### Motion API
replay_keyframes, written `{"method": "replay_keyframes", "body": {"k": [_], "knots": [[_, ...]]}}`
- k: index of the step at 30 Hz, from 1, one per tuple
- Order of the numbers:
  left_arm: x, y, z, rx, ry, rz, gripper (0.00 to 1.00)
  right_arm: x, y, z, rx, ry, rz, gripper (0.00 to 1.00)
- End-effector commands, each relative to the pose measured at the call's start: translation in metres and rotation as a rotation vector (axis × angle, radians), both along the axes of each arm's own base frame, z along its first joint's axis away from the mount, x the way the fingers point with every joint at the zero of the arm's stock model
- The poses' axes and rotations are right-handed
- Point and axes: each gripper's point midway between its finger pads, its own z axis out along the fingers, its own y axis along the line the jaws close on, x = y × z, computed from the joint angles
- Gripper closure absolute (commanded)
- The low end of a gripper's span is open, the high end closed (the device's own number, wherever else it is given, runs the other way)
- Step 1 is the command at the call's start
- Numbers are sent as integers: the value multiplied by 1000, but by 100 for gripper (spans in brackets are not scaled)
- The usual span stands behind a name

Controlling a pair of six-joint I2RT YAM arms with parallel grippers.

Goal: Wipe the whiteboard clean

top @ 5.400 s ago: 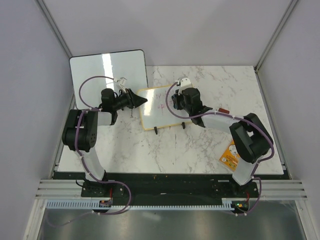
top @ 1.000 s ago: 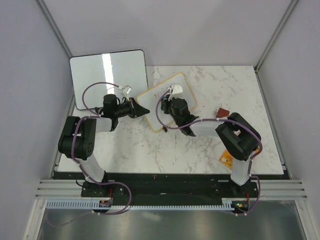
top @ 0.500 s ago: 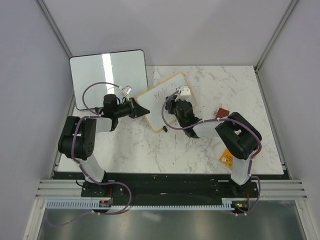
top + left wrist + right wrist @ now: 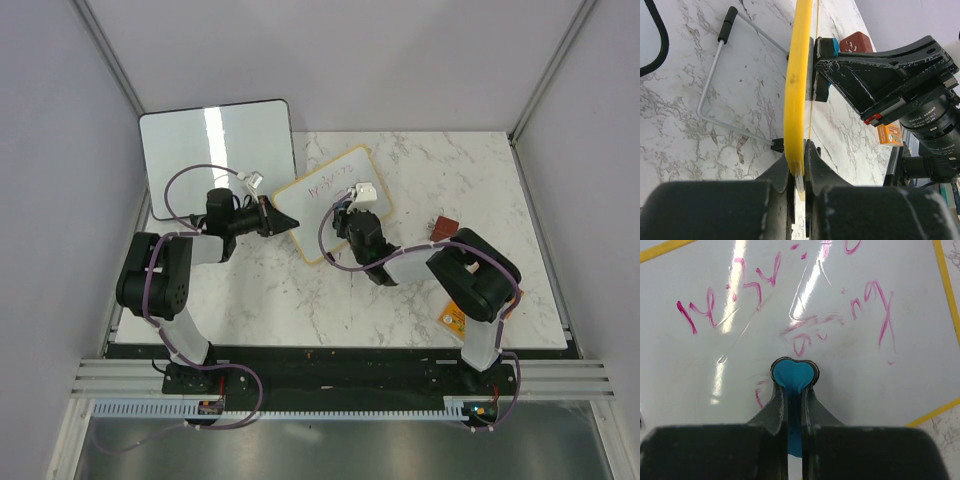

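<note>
Overhead looks down; close wrist cameras share whiteboard [image 4: 318,212].

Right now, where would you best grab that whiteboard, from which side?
Pinch the whiteboard by its thin yellow frame edge-on from the left, as the left gripper does. The flat rim fits between jaws, and the written face is left free for the blue eraser.

Yellow-framed whiteboard [image 4: 318,200], propped up on edge, pink handwriting across face, partly smudged

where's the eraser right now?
Right wrist view: the blue eraser sits clamped in the right gripper, pressed against the whiteboard just below the pink writing; the left gripper holds the board's edge.
</note>
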Motion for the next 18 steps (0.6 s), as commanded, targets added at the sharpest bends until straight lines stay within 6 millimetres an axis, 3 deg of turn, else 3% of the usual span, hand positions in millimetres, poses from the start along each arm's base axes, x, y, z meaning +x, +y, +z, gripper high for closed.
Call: {"method": "replay_keyframes", "body": {"k": [1, 5, 9, 18], "knots": [[-17, -15, 5, 13, -104, -147, 98, -65, -2, -124, -323, 352, 195, 100], [-18, -14, 5, 12, -103, -148, 98, -62, 20, -117, -321, 324, 286, 100], [-18, -15, 4, 12, -98, -150, 98, -72, 40, -119, -333, 322, 396, 100], [-17, -15, 3, 11, -93, -154, 98, -101, 55, -127, -317, 342, 585, 100]]}}
